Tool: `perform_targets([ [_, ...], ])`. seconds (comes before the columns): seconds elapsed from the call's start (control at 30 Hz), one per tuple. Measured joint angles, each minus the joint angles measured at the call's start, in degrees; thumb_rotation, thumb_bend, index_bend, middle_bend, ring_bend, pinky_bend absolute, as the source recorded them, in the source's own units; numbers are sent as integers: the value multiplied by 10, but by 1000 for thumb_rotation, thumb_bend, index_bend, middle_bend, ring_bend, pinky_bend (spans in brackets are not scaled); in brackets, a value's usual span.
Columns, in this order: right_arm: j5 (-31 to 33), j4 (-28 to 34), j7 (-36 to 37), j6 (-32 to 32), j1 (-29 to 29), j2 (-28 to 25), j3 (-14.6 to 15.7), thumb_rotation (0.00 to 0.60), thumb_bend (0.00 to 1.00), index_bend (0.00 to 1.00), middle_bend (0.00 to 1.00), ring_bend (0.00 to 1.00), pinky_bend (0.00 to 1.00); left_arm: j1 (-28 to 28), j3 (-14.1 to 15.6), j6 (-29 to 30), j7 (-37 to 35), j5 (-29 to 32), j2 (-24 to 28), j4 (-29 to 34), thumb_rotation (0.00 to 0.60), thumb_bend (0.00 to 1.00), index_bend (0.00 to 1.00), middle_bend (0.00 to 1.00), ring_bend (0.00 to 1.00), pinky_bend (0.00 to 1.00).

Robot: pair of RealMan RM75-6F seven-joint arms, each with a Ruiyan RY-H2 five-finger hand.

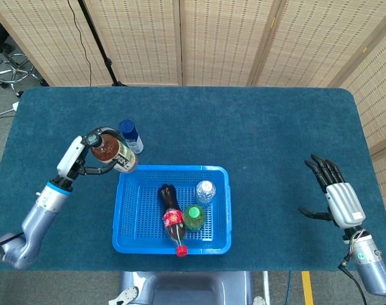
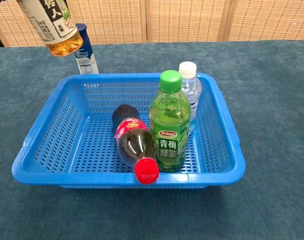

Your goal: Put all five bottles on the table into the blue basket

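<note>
Left hand [image 1: 79, 154] is gripping the amber tea bottle [image 1: 113, 152], holding it tilted and clear of the table [image 1: 275, 127], centre-left of head view, just by the blue basket's [image 1: 173, 170] upper-left corner. Blue-capped bottle [image 1: 131, 136] is standing upright just behind it. Inside basket: cola bottle [image 1: 173, 222] lying down, green tea bottle [image 1: 194, 216] and water bottle [image 1: 206, 190] standing upright. Right hand [image 1: 336, 194] is resting at lower right w/ fingers spread, holding nothing.

I work in a lab-like staging room: woven folding screens [image 1: 212, 38] behind my blue-carpeted tabletop [image 1: 275, 127], a tripod stand [image 1: 98, 41], a stool [image 1: 12, 67].
</note>
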State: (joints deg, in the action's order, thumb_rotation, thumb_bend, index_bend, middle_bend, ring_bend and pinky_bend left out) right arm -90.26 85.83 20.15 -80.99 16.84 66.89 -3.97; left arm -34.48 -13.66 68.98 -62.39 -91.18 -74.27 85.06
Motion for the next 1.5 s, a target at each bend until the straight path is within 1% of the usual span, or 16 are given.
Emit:
perform_targets([
  [0.1,2,-1,1,1,0,-1,-1,600,0,8,0,0,0,-13,3,-7,51,-15,18,64,600,503,574,428,371,398],
  [0.2,3,-2,5,1,-1,-1,-2,600,0,8,0,0,0,-35,3,-29,105,-11,13,92,600,503,573,428,371,398],
  [0.27,4,-3,9,1,-2,-2,-3,600,0,9,0,0,0,-46,3,-43,128,0,-6,97,600,503,573,428,371,398],
  [0.4,7,-6,16,4,-2,-4,-4,600,0,8,0,0,0,-63,3,-62,168,32,-56,82,600,503,573,428,371,398],
  [0.5,7,-8,20,6,-2,-5,-4,600,0,8,0,0,0,-78,2,-80,186,57,-96,55,600,503,572,428,371,391],
  [0.6,7,-7,23,7,-2,-5,-5,600,0,8,0,0,0,-91,1,-96,188,76,-130,26,600,497,566,426,365,334],
  [0.63,7,-7,24,7,-2,-6,-5,600,0,8,0,0,0,-95,0,-100,190,81,-141,15,600,489,552,411,346,298],
  [0.7,7,-7,25,7,-3,-6,-6,600,0,8,0,0,0,-101,0,-105,196,87,-156,0,600,454,434,300,238,185],
  [0.77,7,-7,26,7,-3,-7,-6,600,0,8,0,0,0,-108,5,-118,200,86,-164,-9,600,381,130,73,53,35],
  [0.8,7,-8,27,8,-3,-7,-6,600,0,8,0,0,0,-111,8,-125,200,85,-163,-10,600,359,55,25,17,9],
  [0.83,7,-8,27,8,-3,-7,-6,600,0,9,0,0,0,-114,12,-134,199,82,-161,-11,600,332,2,0,0,0],
  [0.97,6,-7,28,9,-3,-7,-6,600,0,8,0,0,0,-126,24,-155,198,68,-147,-17,600,273,0,0,0,0],
  [1.03,5,-7,28,9,-3,-7,-6,600,0,8,0,0,0,-125,25,-148,196,67,-146,-17,600,272,0,0,0,0],
  [1.23,1,-5,28,10,-2,-8,-4,600,0,8,0,0,0,-107,27,-101,192,54,-128,-9,600,244,0,0,0,0],
  [1.33,-4,-1,26,10,-2,-8,-2,600,0,8,0,0,0,-93,28,-72,178,43,-104,3,600,240,0,0,0,0],
  [1.5,-9,3,23,7,-3,-8,0,600,0,8,0,0,0,-59,25,-3,143,30,-63,18,600,237,0,0,0,0],
])
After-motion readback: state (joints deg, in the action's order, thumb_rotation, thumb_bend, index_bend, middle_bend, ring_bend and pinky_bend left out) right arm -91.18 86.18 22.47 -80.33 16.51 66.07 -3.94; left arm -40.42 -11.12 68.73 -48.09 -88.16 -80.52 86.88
